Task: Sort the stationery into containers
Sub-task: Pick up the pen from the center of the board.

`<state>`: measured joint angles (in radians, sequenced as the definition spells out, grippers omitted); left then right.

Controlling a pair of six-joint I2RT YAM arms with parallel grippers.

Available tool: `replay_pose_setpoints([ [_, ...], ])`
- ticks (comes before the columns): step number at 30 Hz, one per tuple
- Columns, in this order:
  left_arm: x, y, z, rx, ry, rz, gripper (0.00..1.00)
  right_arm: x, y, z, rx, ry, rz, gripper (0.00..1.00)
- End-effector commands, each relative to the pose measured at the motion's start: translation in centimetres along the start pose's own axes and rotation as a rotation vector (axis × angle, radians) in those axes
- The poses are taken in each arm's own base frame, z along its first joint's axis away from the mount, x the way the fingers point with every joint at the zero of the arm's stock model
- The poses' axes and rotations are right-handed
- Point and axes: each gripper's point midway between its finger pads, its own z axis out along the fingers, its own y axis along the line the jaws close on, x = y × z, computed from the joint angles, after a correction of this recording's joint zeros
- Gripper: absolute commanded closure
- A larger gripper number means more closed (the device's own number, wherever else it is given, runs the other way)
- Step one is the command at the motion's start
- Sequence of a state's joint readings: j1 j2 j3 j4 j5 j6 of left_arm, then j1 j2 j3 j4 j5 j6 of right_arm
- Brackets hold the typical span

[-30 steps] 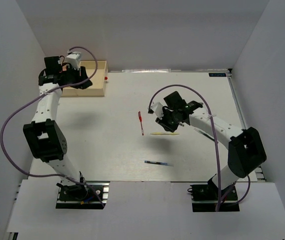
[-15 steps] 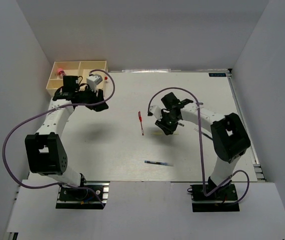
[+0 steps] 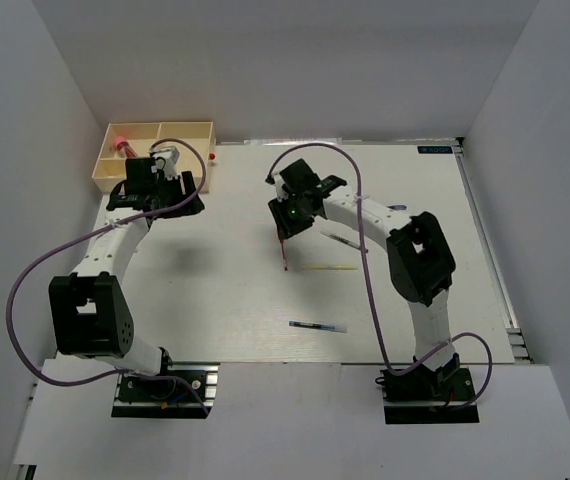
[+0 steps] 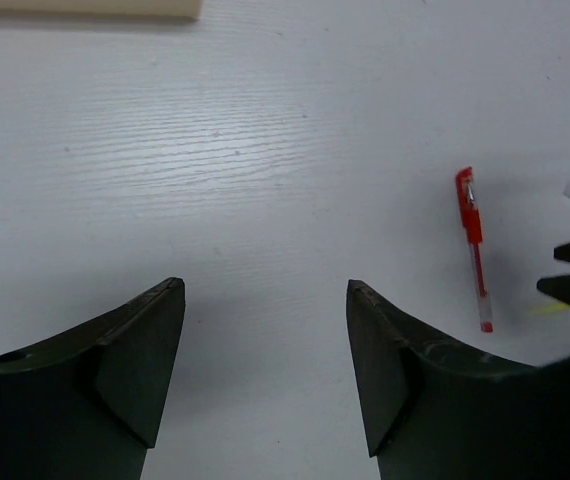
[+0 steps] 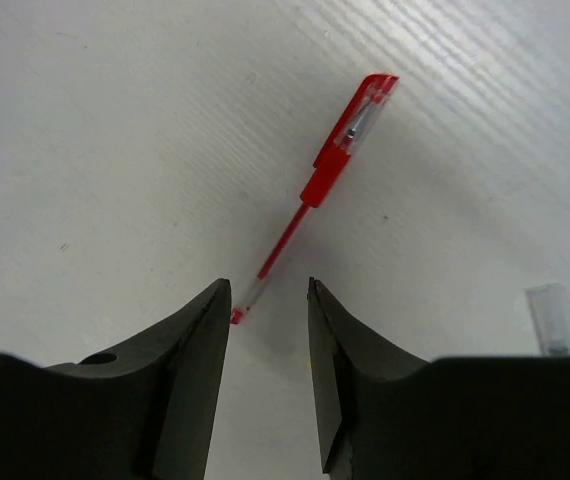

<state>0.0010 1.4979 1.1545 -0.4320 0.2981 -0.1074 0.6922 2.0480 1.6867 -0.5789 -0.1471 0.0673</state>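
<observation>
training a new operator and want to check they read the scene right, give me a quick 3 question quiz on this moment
1. True or false: the left tool holds a pen.
2. The right tool is: A shut on the red pen; B open, with the red pen's tip between its fingers; C far from any pen.
3. What lies in the far left compartment of the tray?

Key: 1 false, it is open and empty. 2 B. 3 a pink cylinder.
</observation>
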Motion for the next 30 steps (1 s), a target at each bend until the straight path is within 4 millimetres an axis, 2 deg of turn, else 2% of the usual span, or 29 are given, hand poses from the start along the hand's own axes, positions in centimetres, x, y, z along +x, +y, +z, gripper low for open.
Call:
replay_pose_setpoints([
  [1, -3.1, 1.0, -1.8, -0.110, -0.132, -0.076, 0.23, 1.6, 0.4, 1.7, 0.106, 0.043, 0.117, 0.57],
  [6, -2.7, 1.4, -1.6, -0.131, -0.127, -0.104, 0.23, 2.8, 0.1, 3.4, 0.217, 0.066, 0.137, 0.56],
  [7, -2.3, 1.5, -1.4, -0.137, -0.110, -0.111, 0.23, 3.1, 0.7, 3.7, 0.215, 0.073, 0.127, 0.56],
  [11, -2.2, 1.6, -1.6, -0.147, -0.102, -0.111, 0.23, 4.5, 0.0, 5.0, 0.256, 0.112, 0.133, 0.58],
  [19, -1.1, 1.6, -1.7, -0.136, -0.088, -0.093, 0.23, 6.7, -0.3, 6.0, 0.249, 0.163, 0.146, 0.63],
  [22, -1.0, 1.0, -1.7, -0.107, -0.087, -0.089, 0.23, 7.8, 0.0, 6.7, 0.225, 0.194, 0.142, 0.72],
  [23, -0.7, 0.5, -1.7, -0.074, -0.081, -0.093, 0.24, 8.1, 0.1, 6.9, 0.219, 0.201, 0.134, 0.84],
  [25, -0.5, -0.5, -1.6, -0.027, -0.077, -0.147, 0.25, 8.3, 0.6, 6.9, 0.183, 0.213, 0.128, 0.92],
  [26, 0.1, -1.6, -1.5, 0.047, -0.051, -0.181, 0.24, 8.4, 0.7, 6.8, 0.168, 0.218, 0.122, 1.00],
  [27, 0.6, -2.5, -1.4, 0.099, -0.025, -0.206, 0.23, 8.1, 1.0, 6.3, 0.146, 0.211, 0.122, 1.00],
  [28, 0.6, -3.7, -1.6, 0.162, -0.013, -0.240, 0.23, 7.0, 2.5, 4.9, 0.074, 0.182, 0.122, 1.00],
  [29, 0.8, -4.9, -1.9, 0.228, -0.002, -0.256, 0.23, 6.7, 3.0, 4.0, 0.043, 0.167, 0.118, 1.00],
  [30, 1.2, -6.8, -2.6, 0.349, 0.005, -0.260, 0.22, 5.9, 3.1, 2.9, 0.013, 0.141, 0.129, 1.00],
])
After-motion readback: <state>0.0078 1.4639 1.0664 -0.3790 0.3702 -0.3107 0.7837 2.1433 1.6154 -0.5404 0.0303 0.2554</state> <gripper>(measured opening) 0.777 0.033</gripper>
